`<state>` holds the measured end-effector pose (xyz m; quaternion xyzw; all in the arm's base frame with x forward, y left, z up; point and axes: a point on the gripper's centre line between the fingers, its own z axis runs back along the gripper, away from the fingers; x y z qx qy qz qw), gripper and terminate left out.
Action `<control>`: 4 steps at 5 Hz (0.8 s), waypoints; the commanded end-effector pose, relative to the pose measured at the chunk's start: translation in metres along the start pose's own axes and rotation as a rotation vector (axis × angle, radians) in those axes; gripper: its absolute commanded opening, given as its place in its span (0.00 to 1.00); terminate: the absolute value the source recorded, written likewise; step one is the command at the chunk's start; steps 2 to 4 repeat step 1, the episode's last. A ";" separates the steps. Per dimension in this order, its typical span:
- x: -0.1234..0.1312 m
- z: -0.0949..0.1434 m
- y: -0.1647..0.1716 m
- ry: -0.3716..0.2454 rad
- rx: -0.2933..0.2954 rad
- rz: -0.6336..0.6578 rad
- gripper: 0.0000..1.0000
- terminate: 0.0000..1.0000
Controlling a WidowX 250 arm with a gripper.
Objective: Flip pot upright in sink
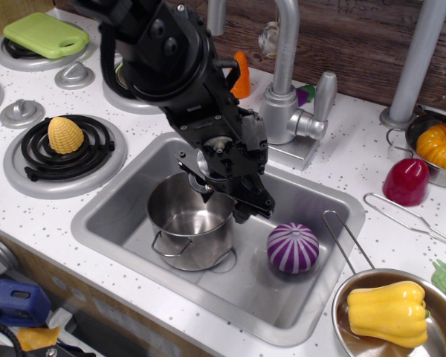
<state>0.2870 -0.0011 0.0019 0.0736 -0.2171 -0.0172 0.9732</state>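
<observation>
The shiny steel pot (191,223) stands upright on the floor of the sink (297,297), in its left half, mouth up and empty, with one wire loop handle facing front. My black gripper (224,199) hangs over the pot's far right rim, its jaws apart, one finger (242,214) just outside the rim. The rim under the gripper is hidden, so I cannot see whether it touches.
A purple striped ball (292,247) lies in the sink right of the pot. The faucet (286,89) stands behind the sink. A pan with a yellow pepper (386,312) sits front right. A red cup (406,181) and a bowl with a pumpkin (438,145) stand right. Stove burners (63,149) are left.
</observation>
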 end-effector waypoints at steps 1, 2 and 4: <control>0.006 0.004 0.002 -0.025 0.001 0.011 1.00 1.00; 0.006 0.004 0.002 -0.025 0.001 0.011 1.00 1.00; 0.006 0.004 0.002 -0.025 0.001 0.011 1.00 1.00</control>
